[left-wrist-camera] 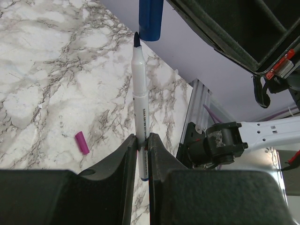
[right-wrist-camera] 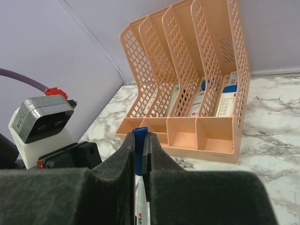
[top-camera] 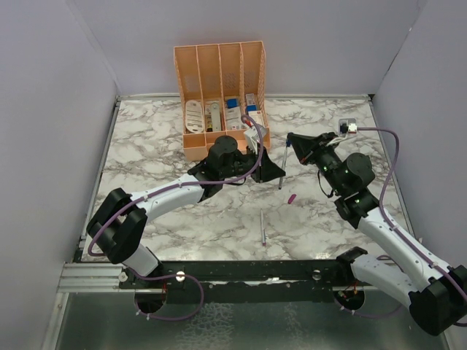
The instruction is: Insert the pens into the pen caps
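Pen point(left-wrist-camera: 139, 79) and blue cap point(left-wrist-camera: 151, 18) face each other above a marbled table point(top-camera: 146, 146). The left gripper point(left-wrist-camera: 143, 138) is closed tight on the lower part of the grey-white barrel, which sticks out past the fingertips with its dark tip leading. The right gripper point(right-wrist-camera: 139, 136) is clamped on the blue cap, which peeks out between its fingers. In the left wrist view the tip sits at the cap's lower rim, slightly to one side of the mouth and not inside it.

The left arm stretches from its near-left base diagonally across the table, and the right arm reaches forward and inward from the near-right. The two grippers come nose to nose just in front of the right end of a peach organizer point(top-camera: 219, 95) holding white and blue boxed items point(top-camera: 232, 109). A magenta cap point(top-camera: 291, 197) lies loose on the marble near the grippers. A second pen point(top-camera: 263, 226) lies flat nearer the arm bases, apart from both.
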You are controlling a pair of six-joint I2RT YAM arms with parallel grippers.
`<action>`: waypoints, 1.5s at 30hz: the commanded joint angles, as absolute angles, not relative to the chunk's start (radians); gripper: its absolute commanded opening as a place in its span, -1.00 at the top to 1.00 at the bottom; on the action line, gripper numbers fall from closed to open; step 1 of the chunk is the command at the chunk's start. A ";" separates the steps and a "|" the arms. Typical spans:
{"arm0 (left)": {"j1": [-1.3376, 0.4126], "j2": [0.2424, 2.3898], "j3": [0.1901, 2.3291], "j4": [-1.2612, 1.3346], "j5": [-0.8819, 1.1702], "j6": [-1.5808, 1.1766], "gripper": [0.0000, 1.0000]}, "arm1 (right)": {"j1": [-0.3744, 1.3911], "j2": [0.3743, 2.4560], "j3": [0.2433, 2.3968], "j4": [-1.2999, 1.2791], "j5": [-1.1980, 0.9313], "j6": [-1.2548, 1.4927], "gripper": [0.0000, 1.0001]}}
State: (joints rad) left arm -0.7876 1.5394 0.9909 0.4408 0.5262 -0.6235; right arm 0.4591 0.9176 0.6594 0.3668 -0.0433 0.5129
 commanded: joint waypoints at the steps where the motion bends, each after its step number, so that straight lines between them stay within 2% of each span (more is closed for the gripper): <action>1: -0.791 1.514 1.000 0.480 0.517 -0.630 1.00 | 0.465 0.918 0.652 0.394 -0.060 0.518 0.98; 22: -0.792 1.492 0.974 0.480 0.512 -0.635 1.00 | 0.465 0.944 0.673 0.412 -0.043 0.488 0.98; 45: -0.790 1.497 0.995 0.488 0.475 -0.634 1.00 | 0.465 0.919 0.636 0.331 -0.136 0.531 0.98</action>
State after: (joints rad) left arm -0.7876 1.5257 0.9810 0.4450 0.5056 -0.6342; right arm 0.4591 0.9215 0.6498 0.3573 -0.0868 0.5270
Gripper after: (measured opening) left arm 0.158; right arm 0.051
